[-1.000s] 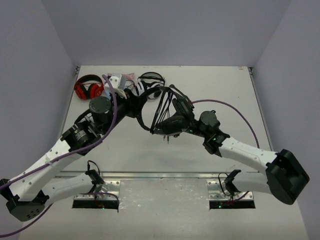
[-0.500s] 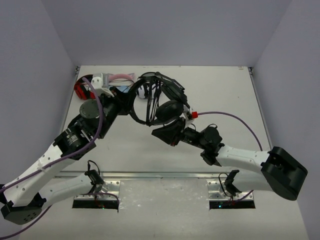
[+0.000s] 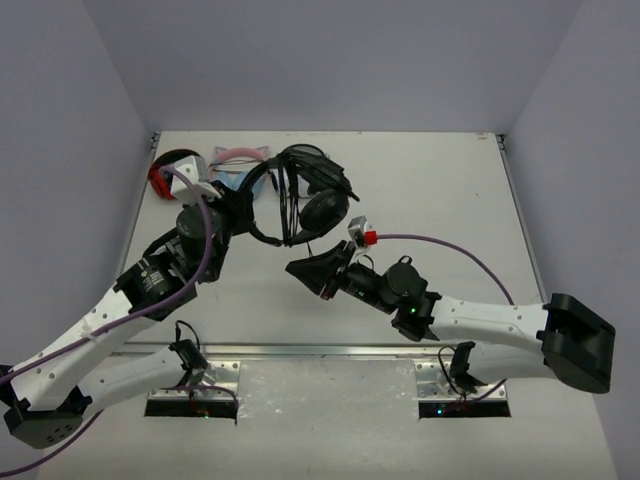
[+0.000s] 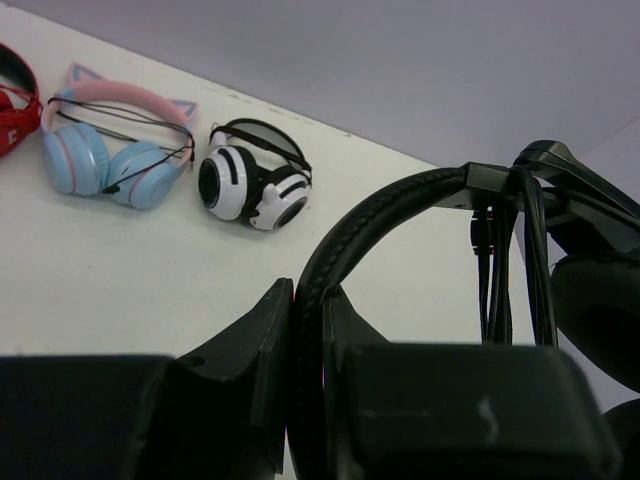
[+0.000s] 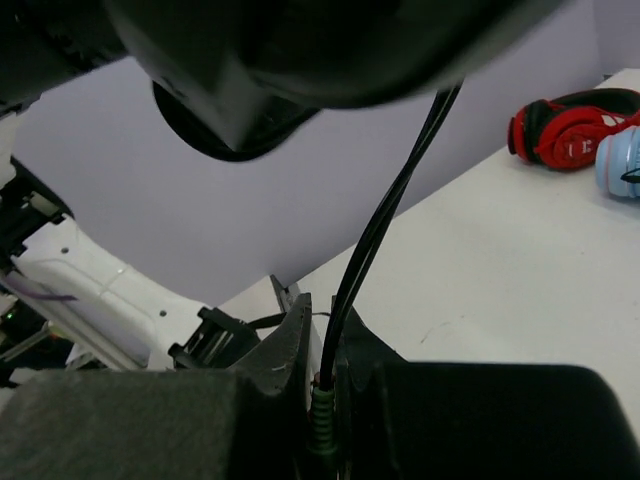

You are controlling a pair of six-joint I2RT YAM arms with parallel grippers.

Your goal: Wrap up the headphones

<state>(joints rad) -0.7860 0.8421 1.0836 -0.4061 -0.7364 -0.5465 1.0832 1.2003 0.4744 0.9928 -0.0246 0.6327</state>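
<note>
The black headphones (image 3: 322, 210) hang above the table at the back, cable coiled in several loops round the headband. My left gripper (image 3: 243, 205) is shut on the padded headband (image 4: 370, 215), which stands pinched between the jaws of my left gripper (image 4: 312, 300). The loops of cable (image 4: 505, 260) hang at the right of that view. My right gripper (image 3: 300, 268) is below an ear cup (image 5: 300, 50), shut on the cable (image 5: 385, 220) just above its green plug (image 5: 320, 420). The cable runs up from my right gripper (image 5: 325, 330) to the cup.
Red-and-black headphones (image 3: 165, 175) lie at the back left corner, with pink-and-blue cat-ear headphones (image 3: 235, 160) beside them. Black-and-white headphones (image 4: 255, 180) lie a little further right. Purple hoses arc from both wrists. The side walls stand close on the left and right.
Both arms have swung left. The headphones moved toward the back left with the left gripper; the right gripper moved nearer and higher, still holding the cable end.
</note>
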